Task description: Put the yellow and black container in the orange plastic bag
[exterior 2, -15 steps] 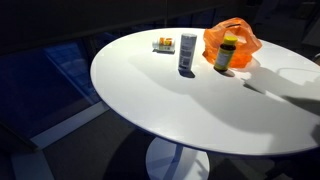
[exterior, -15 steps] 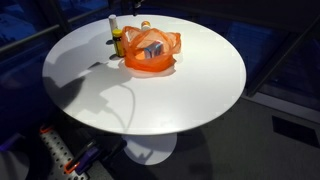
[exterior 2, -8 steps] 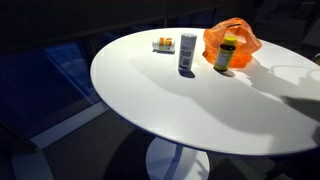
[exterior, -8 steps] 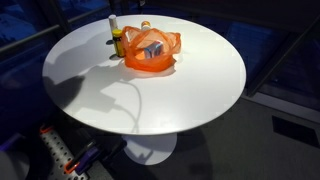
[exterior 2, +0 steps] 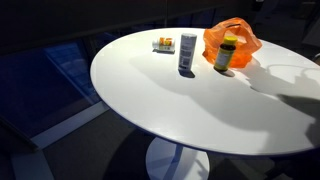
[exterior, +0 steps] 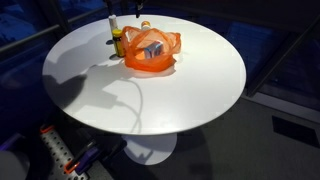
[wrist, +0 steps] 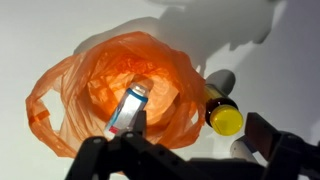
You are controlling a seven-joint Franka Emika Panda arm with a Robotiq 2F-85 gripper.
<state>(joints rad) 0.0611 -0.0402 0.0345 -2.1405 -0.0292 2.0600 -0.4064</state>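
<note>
Container (wrist: 224, 118), yellow-capped, stands beside orange bag (wrist: 90, 92), ahead of the empty, spread fingers (wrist: 284, 150).

The yellow and black container (wrist: 223, 112), a dark bottle with a yellow cap, stands upright at the right of the wrist view, outside and just beside the crumpled, open-mouthed orange plastic bag (wrist: 100, 85) at centre.

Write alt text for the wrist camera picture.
An open orange plastic bag lies on a white table, a blue-and-white box inside it. A yellow-capped bottle stands beside the bag; the open pincer fills the bottom edge.
</note>
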